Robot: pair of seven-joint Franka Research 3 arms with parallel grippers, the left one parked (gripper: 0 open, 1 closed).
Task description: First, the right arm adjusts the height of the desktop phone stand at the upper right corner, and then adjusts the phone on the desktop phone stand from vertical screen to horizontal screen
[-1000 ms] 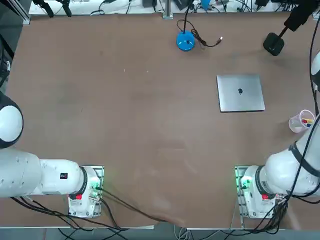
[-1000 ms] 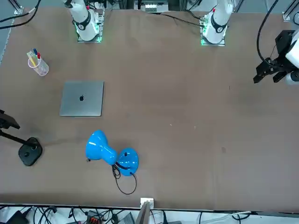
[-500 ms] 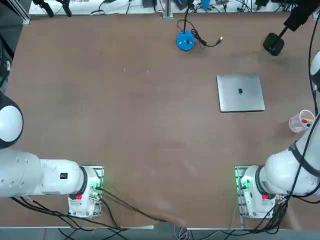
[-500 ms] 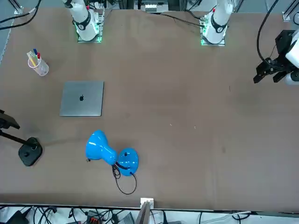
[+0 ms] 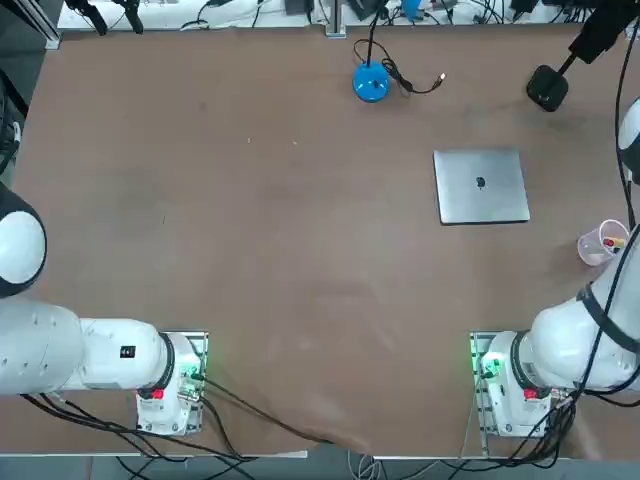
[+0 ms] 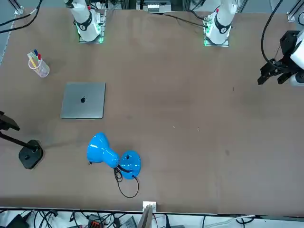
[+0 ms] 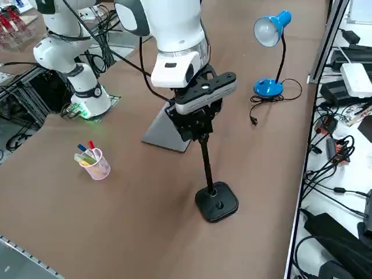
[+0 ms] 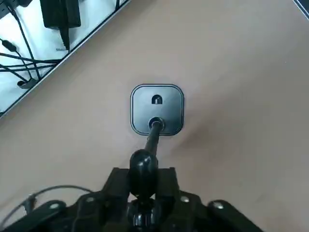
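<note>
- Black and slender, the desktop phone stand [image 7: 216,201] stood on the brown tabletop [image 5: 290,230], toward its far right corner as the top view had it.
- Its base [image 8: 157,110] was a rounded square lying flat, with the pole [image 7: 206,164] rising at a slight slant.
- The right gripper [image 8: 143,175] was at the upper part of the pole, well above the base.
- Its fingers were drawn in narrow, one on each side of the stand's dark rounded joint [image 8: 144,166], holding the stand there.
- The right arm [image 7: 177,35] reached over the tabletop, its gripper pointing down at the stand.
- Silver and closed, a laptop [image 5: 481,187] lay flat between the stand and the arm's base [image 5: 500,390].
- A clear cup [image 5: 602,243] stood near the laptop, with coloured markers [image 7: 87,154] leaning inside it.
- Beyond the laptop, to the left in the top view, stood a blue lamp [image 6: 102,149] on a round base, its black cord [image 6: 127,194] loose on the tabletop.
</note>
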